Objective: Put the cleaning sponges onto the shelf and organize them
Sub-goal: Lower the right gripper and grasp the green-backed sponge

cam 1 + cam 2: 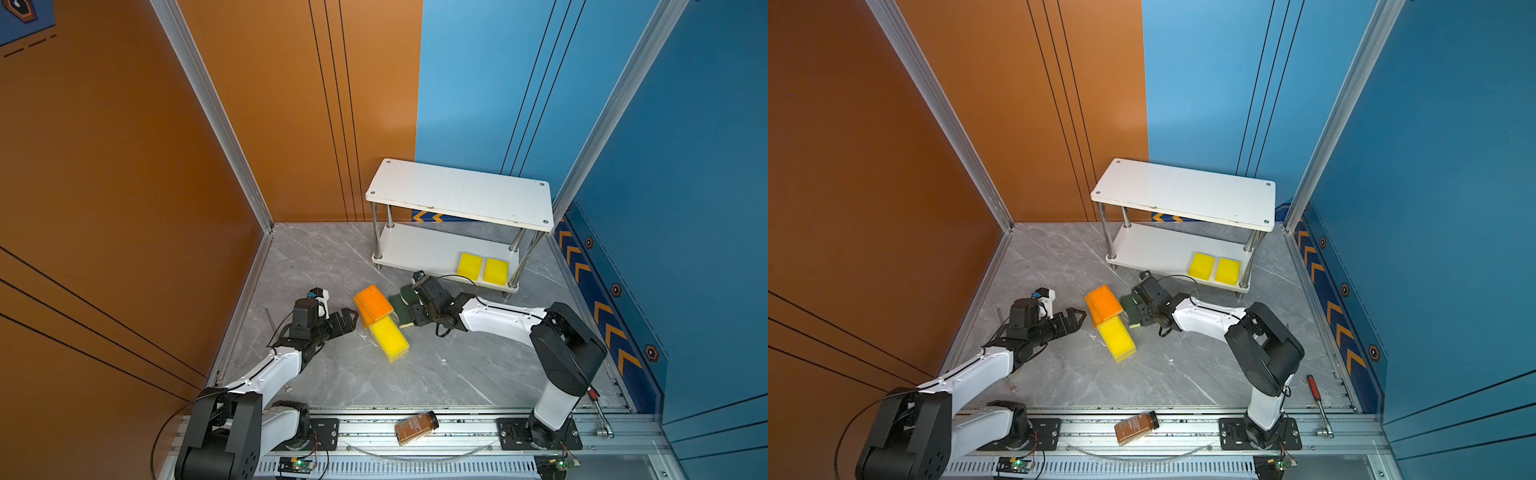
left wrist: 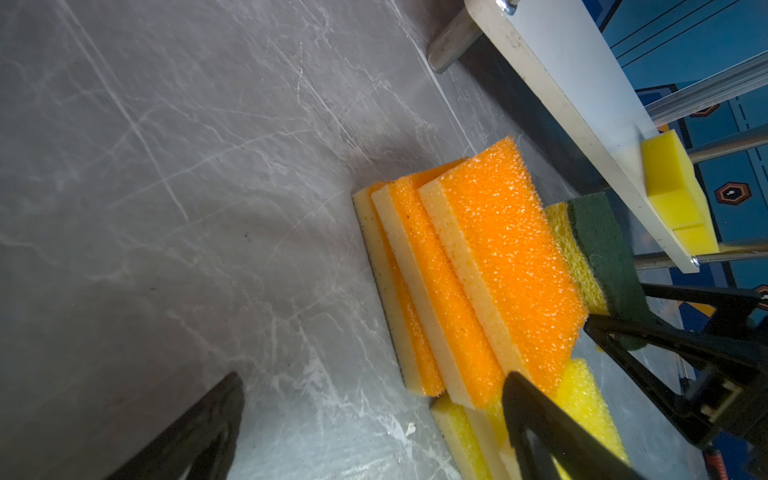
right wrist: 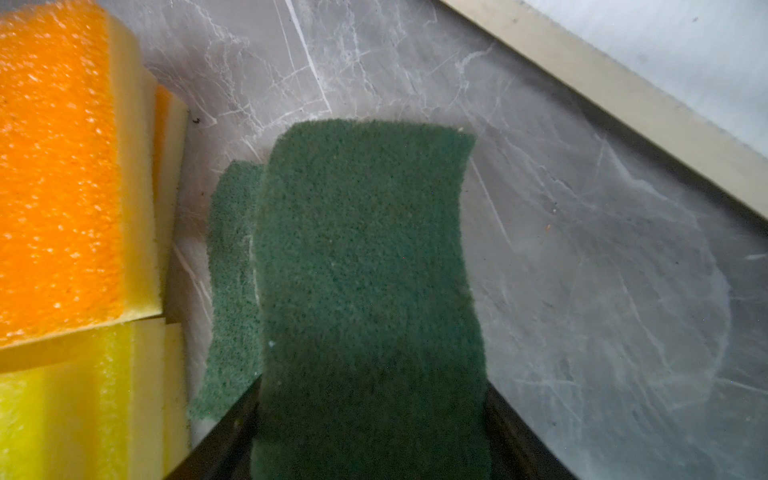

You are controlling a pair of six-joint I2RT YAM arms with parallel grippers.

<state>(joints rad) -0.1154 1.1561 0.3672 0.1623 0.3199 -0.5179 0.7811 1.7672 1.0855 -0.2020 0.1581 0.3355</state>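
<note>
The shelf [image 1: 457,192] holds two yellow sponges [image 1: 469,264] on its lower board, side by side at the right end. The rest lie on the grey surface [image 1: 324,257] in front of it. Three orange-topped sponges [image 1: 374,302] form a staggered stack that rests partly on a yellow stack [image 1: 389,337]; that stack looks like three, though its layers blur together. Just beside them are two green-topped ones, offset one above the other. The right claw [image 3: 370,440] is clenched on the upper green-topped sponge [image 3: 365,270], above the lower green-topped sponge [image 3: 232,270]. The left claw [image 1: 351,319] is spread wide, grasping nothing, just beside the orange-topped sponges. One brown bottle [image 1: 415,428] lies on its side on the front rail [image 1: 465,430]
</note>
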